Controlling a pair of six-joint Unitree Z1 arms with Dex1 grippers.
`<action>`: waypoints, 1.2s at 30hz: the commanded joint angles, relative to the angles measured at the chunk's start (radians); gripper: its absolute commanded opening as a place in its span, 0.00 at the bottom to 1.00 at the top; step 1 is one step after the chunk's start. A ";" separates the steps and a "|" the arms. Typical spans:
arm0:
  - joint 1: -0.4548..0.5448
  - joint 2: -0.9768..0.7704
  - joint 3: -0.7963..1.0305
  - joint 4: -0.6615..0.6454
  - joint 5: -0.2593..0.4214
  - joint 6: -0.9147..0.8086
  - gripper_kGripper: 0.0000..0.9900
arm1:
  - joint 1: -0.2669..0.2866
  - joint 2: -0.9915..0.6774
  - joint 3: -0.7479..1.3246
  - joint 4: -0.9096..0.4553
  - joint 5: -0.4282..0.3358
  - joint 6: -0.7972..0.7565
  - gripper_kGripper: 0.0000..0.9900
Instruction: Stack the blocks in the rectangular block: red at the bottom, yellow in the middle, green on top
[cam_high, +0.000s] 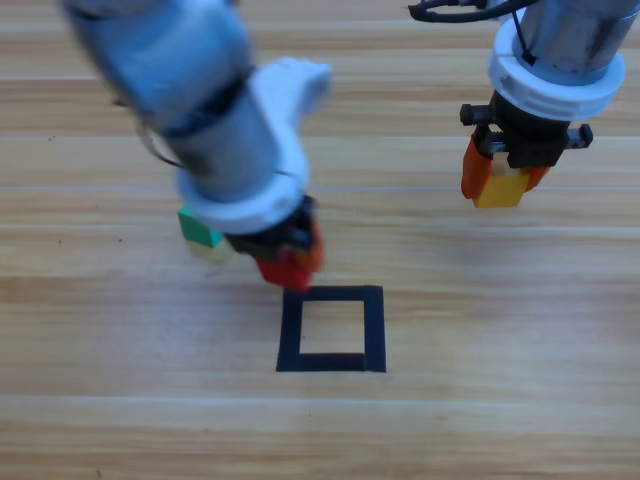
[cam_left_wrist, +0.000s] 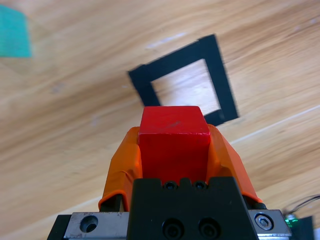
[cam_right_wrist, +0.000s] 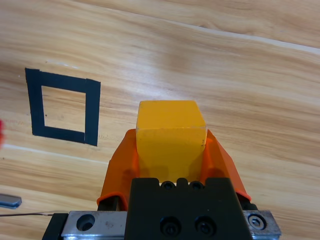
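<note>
Green cube (cam_high: 200, 228) half hidden under blurred left arm (cam_high: 190, 90); cut by frame edge in left wrist view (cam_left_wrist: 12, 31). Red cube (cam_high: 283, 268) mostly covered.

No readable text, label, brand, number or sign anywhere.

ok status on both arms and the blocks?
Left gripper shut on red block, just short of tape square. Right gripper shut on yellow block, off to the side. Green block on table, square unobstructed.

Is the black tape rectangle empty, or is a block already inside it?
Empty: the black tape rectangle shows only bare wood inside. The red block is in the left end effector, beside its corner.
</note>
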 joint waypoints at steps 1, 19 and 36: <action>-0.103 0.128 -0.114 0.084 0.022 -0.160 0.00 | 0.016 0.016 0.009 0.017 0.031 -0.018 0.01; -0.122 0.225 -0.225 0.213 0.113 -0.488 0.00 | 0.014 0.041 -0.031 0.037 0.046 -0.031 0.01; -0.126 0.338 -0.297 0.212 0.113 -0.490 0.00 | 0.006 0.042 -0.048 0.044 0.050 -0.044 0.01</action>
